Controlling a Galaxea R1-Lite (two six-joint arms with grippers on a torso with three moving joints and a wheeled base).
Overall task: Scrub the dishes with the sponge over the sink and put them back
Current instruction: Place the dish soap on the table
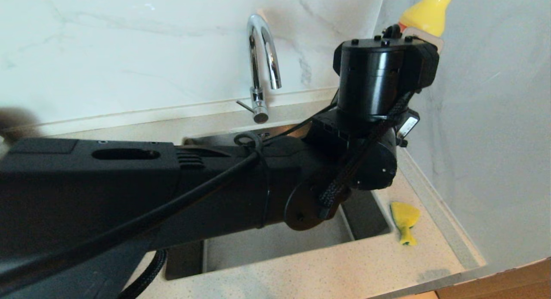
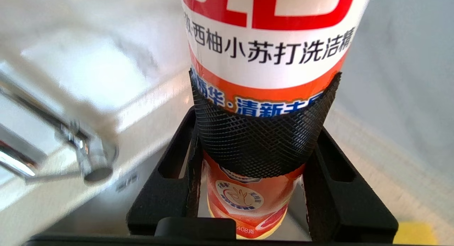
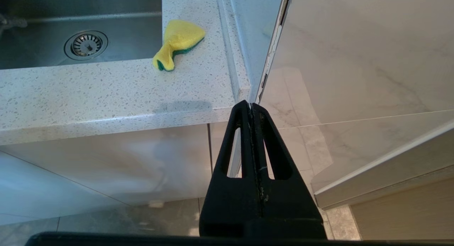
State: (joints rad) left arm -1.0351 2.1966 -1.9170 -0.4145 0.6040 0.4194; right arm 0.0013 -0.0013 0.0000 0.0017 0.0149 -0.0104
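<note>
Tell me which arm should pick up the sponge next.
Probably the right. The right gripper is shut and empty, in front of the counter edge near the sponge. The left gripper is busy, closed on the detergent bottle.

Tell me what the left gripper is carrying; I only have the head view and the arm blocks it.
Observer: The left gripper is shut on a dish detergent bottle with a white, orange and red label.
Operator: And the right gripper? It is not in my view.
Observer: The right gripper is shut on nothing, parked in front of the counter edge.
Operator: Which face of the sponge is up?
Observer: The sponge lies yellow side up, with its green layer against the counter.
</note>
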